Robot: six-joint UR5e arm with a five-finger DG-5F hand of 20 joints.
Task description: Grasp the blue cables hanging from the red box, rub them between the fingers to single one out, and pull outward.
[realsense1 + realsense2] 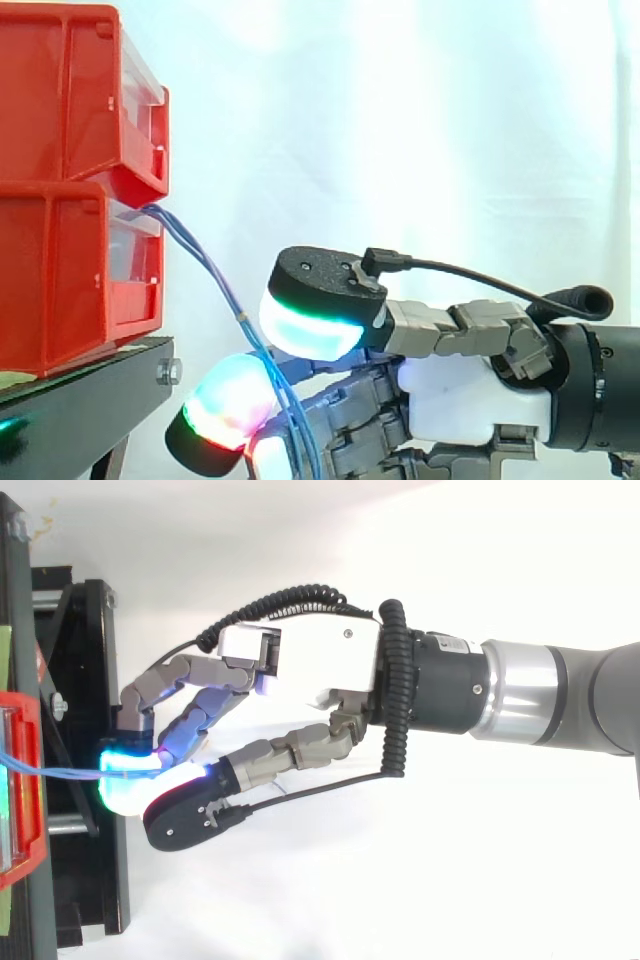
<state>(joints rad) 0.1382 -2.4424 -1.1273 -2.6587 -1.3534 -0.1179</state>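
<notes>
One hand (470,400), entering from the right edge in the side view, fingers curled and clamped on the blue cables (185,235). Thumb on top, black-backed, its pad (310,325) glowing cyan and green; a fingertip (225,405) below, glowing red and green, with the strands passing down between the two. From above, same hand (310,660) reaching left, glowing cyan at the tips, with a thin blue line (60,771) stretched level from there to the red edge at the left. At least two strands told apart in the side view, spreading a little partway down; exact count not to be made out. Two red bins, stacked: upper red bin (60,90) directly on the lower red bin (60,280). Cables emerging over the front lip of the lower one, at the gap under the upper one, then slanting down and to the right into the grasp. Nothing else discernible inside either bin. One black stand (80,395) under the stack, with one bolt (168,372) on its front corner. White curtain (420,120) behind.
</notes>
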